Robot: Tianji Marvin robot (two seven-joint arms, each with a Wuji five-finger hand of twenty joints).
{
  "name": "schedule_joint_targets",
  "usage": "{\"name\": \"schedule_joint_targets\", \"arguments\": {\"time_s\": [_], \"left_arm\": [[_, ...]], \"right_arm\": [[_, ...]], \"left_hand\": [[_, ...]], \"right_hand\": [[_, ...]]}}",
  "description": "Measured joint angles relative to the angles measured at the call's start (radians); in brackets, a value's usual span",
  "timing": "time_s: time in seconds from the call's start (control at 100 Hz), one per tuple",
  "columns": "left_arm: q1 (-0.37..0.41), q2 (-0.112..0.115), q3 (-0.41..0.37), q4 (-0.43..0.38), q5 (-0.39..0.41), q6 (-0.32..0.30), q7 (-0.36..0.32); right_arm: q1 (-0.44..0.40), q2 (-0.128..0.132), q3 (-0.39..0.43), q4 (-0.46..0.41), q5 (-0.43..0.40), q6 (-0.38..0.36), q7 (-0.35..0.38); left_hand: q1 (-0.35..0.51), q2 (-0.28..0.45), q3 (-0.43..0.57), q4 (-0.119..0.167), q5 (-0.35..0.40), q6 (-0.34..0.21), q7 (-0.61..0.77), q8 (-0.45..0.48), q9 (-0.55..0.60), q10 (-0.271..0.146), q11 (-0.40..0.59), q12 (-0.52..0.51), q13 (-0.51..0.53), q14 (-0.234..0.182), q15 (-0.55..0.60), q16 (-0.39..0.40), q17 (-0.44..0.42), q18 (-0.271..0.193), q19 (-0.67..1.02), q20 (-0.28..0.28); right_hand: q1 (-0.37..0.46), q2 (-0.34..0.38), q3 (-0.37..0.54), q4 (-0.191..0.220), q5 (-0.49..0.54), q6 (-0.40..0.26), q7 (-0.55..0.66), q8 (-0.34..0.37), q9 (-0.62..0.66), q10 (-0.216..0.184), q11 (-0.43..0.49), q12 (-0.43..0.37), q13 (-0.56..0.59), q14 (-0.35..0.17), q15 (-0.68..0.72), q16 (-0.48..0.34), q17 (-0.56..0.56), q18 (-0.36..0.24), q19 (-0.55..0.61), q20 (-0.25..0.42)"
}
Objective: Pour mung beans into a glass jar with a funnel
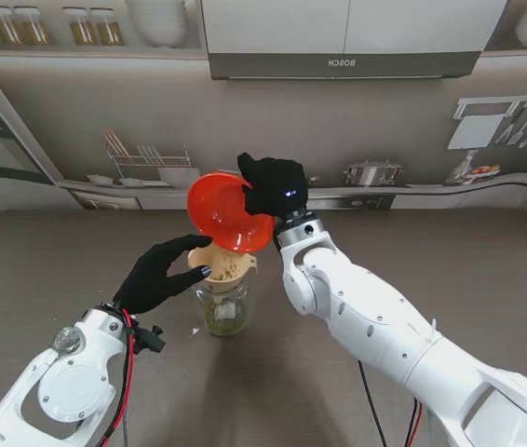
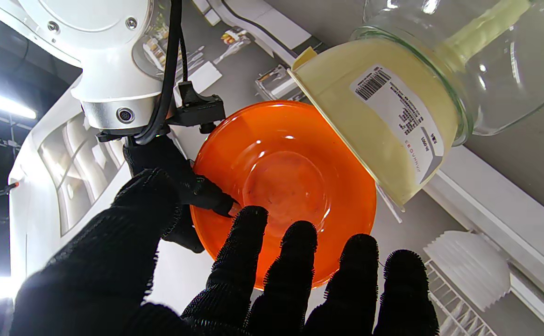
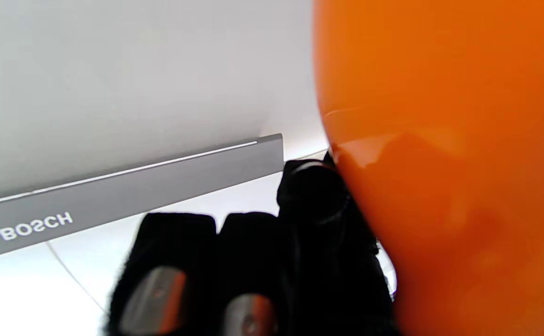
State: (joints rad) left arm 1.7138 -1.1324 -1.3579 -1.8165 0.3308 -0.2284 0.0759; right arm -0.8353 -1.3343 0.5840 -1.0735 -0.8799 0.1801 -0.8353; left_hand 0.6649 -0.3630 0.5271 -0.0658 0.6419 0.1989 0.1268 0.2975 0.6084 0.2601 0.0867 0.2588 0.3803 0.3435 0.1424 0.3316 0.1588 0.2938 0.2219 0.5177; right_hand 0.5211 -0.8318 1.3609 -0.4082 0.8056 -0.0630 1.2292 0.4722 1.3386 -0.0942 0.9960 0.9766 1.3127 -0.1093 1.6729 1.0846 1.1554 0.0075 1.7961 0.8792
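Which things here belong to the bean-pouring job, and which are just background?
In use:
orange bowl, tipped, held by the right hand
funnel sitting in the jar
beans in the jar
left hand beside the funnel, open

Background:
pot
dish rack
Bosch hood

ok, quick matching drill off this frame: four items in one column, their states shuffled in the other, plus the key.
Items
1. orange bowl
2. funnel
3. glass jar
4. left hand

States
A. seated in the jar mouth
B. open, fingers at the funnel rim
C. tipped over the funnel, gripped by the right hand
D. standing on the table, beans at its bottom

Pairs: 1-C, 2-A, 3-D, 4-B
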Motion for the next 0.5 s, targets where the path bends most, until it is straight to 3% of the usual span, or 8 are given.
{"name": "schedule_joint_targets", "arguments": {"time_s": [0.28,0.5], "left_arm": [[0.0,0.0,0.0,0.001,0.0,-0.001,0.001],[0.0,0.0,-0.001,0.001,0.0,-0.001,0.001]], "right_arm": [[0.007,0.003,-0.012,0.002,-0.014,0.0,-0.006],[-0.006,-0.002,0.016,-0.01,0.026,-0.001,0.009]], "left_hand": [[0.0,0.0,0.0,0.0,0.0,0.0,0.0,0.0,0.0,0.0,0.0,0.0,0.0,0.0,0.0,0.0,0.0,0.0,0.0,0.0],[0.0,0.0,0.0,0.0,0.002,0.0,0.0,0.0,0.0,0.0,0.0,0.0,0.0,0.0,0.0,0.0,0.0,0.0,0.0,0.0]], "right_hand": [[-0.002,0.0,0.0,0.0,-0.009,-0.009,0.01,0.0,0.0,-0.003,0.0,0.0,0.001,-0.004,0.0,0.001,0.001,-0.007,0.0,0.0],[-0.002,0.001,0.0,0.0,-0.009,-0.009,0.01,0.0,0.0,-0.004,0.0,0.0,0.001,-0.005,0.0,0.002,0.001,-0.007,0.0,0.0]]}}
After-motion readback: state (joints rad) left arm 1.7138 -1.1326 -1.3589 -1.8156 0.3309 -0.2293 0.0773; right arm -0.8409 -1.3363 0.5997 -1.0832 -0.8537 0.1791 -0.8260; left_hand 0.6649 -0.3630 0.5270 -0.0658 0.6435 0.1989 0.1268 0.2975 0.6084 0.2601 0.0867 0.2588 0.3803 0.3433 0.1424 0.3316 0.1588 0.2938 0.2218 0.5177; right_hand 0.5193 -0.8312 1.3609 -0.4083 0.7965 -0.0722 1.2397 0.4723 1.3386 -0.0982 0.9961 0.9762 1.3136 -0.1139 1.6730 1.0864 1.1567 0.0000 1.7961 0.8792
